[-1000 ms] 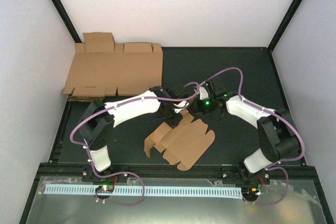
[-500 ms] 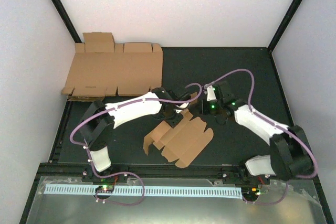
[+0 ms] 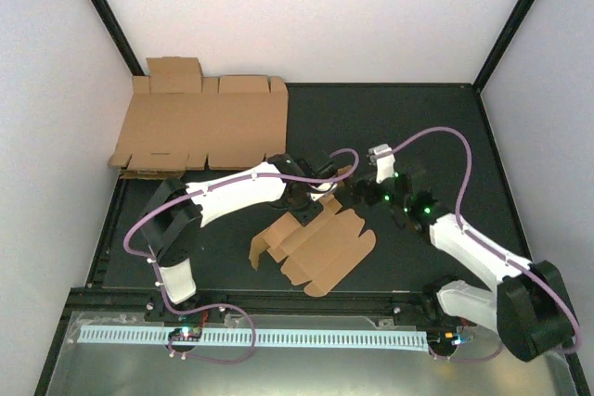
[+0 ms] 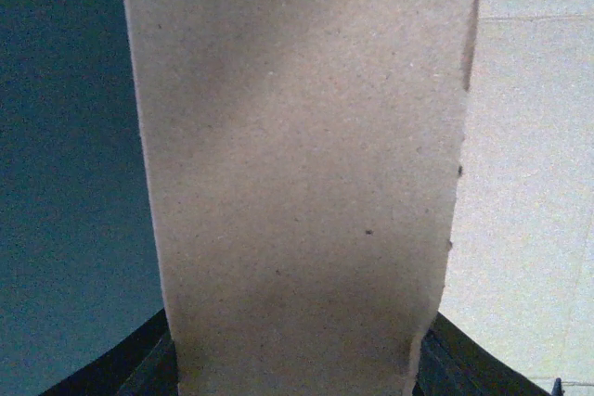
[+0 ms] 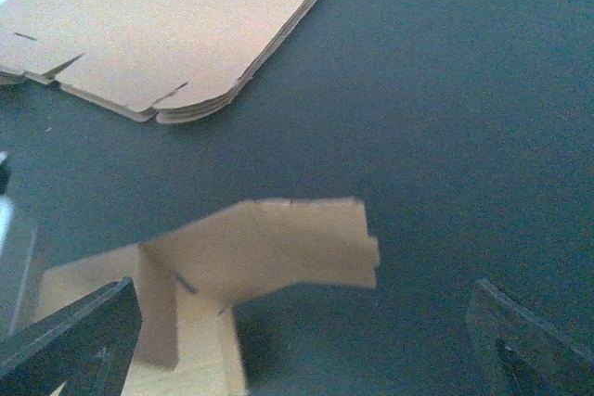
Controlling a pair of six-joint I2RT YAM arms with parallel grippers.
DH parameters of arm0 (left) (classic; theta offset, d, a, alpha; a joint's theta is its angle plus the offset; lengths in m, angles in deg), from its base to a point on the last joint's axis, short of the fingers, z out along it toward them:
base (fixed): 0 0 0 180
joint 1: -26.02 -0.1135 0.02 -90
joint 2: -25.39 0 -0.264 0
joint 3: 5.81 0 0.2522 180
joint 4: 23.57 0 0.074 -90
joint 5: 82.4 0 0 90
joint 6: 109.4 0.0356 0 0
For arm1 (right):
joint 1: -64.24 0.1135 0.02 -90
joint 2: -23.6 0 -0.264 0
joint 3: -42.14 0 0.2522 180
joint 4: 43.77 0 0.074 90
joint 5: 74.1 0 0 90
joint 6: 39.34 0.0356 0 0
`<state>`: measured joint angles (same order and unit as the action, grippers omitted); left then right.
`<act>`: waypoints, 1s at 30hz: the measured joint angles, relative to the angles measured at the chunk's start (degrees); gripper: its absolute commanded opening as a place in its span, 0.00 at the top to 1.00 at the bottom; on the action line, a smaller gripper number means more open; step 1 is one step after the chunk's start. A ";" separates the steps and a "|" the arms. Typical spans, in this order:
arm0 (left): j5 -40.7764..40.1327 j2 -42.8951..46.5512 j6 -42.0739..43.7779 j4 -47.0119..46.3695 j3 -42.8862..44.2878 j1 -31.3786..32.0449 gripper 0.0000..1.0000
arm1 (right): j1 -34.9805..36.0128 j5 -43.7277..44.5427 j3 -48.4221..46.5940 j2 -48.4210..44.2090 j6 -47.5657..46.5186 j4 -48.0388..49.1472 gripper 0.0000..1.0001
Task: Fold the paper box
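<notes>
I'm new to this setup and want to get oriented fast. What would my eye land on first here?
The half-folded paper box lies in the middle of the dark mat, with the left gripper part open around its far flap, which fills the left wrist view. The right gripper hangs open beside that far edge, holding nothing. A stack of flat cardboard sheets sits in the far left corner.
</notes>
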<state>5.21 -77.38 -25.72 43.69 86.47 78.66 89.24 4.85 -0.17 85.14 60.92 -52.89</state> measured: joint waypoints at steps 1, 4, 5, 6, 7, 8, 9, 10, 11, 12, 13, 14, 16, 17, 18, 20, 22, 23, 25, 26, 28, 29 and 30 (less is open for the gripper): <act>0.00 0.00 0.44 0.09 0.04 0.00 0.52 | 0.00 0.24 -1.25 1.38 -1.42 -0.13 0.00; -0.04 0.00 1.75 0.15 0.07 0.00 0.52 | 0.00 0.83 -7.26 7.80 -6.08 -2.43 0.01; -0.11 0.00 2.10 0.13 0.07 0.00 0.51 | 0.00 0.83 -9.20 9.81 -7.58 -3.41 0.01; -0.17 0.00 2.54 0.13 0.07 0.00 0.51 | 0.00 0.79 -10.67 11.50 -8.94 -4.09 0.00; -0.24 0.00 2.84 0.13 0.07 0.00 0.51 | 0.00 0.68 -11.85 12.87 -10.34 -4.74 0.01; -0.35 0.00 3.08 0.17 0.07 0.00 0.52 | 0.00 0.61 -12.22 13.49 -11.21 -5.03 0.00; -0.42 0.00 3.30 0.20 0.07 0.00 0.52 | 0.00 0.57 -12.31 13.94 -12.15 -5.22 0.00; -0.46 0.00 3.50 0.24 0.07 0.00 0.52 | 0.00 0.52 -12.28 14.23 -13.18 -5.68 0.02; -0.52 0.00 3.72 0.26 0.07 0.00 0.52 | 0.00 0.52 -12.26 14.43 -13.90 -6.16 0.03; -0.61 0.00 3.87 0.28 0.07 0.00 0.51 | -0.09 0.44 -12.26 14.58 -14.49 -6.49 0.05; -0.63 0.00 4.04 0.33 0.07 0.00 0.52 | -0.28 -0.04 -12.28 14.73 -14.97 -6.91 0.06; -0.70 0.00 4.24 0.44 0.07 0.00 0.52 | -0.52 -0.42 -12.31 14.84 -15.47 -7.19 0.07; -0.94 0.00 4.66 0.79 0.07 0.00 0.51 | -1.46 -1.99 -12.35 15.17 -16.17 -7.76 0.07; -1.09 0.00 4.94 0.96 0.07 0.00 0.51 | -1.90 -2.73 -12.35 15.23 -16.35 -8.00 0.07; -1.16 0.02 5.29 1.11 0.07 0.00 0.51 | -2.21 -3.52 -12.35 15.23 -16.48 -8.13 0.08; -1.31 0.04 6.01 1.42 0.07 0.00 0.51 | -2.67 -5.70 -12.35 15.23 -16.37 -8.09 0.11; -1.46 0.04 6.75 1.88 0.07 0.00 0.51 | -2.82 -8.61 -12.35 15.23 -16.33 -8.04 0.12; -1.53 0.07 7.08 2.21 0.07 0.00 0.51 | -2.86 -10.05 -12.35 15.23 -16.26 -8.04 0.12; -1.90 0.13 7.72 2.62 0.04 0.02 0.51 | -2.84 -12.50 -12.37 15.30 -16.39 -8.07 0.16; -2.14 0.28 8.00 2.80 0.02 0.04 0.51 | -2.84 -13.25 -12.48 15.41 -16.57 -8.15 0.20; -2.56 0.83 8.57 3.21 -0.04 0.11 0.51 | -2.84 -15.06 -13.18 16.11 -17.38 -8.68 0.26; -2.67 1.18 8.81 3.37 -0.04 0.11 0.51 | -2.84 -15.98 -13.75 16.72 -17.64 -8.96 0.28; -2.75 1.55 9.01 3.58 -0.04 0.13 0.51 | -2.84 -16.61 -14.10 17.20 -18.10 -9.05 0.30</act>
<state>2.45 -75.82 -16.72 47.27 86.43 78.79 86.40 -11.76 -14.27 102.34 42.82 -61.94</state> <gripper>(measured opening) 0.491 0.757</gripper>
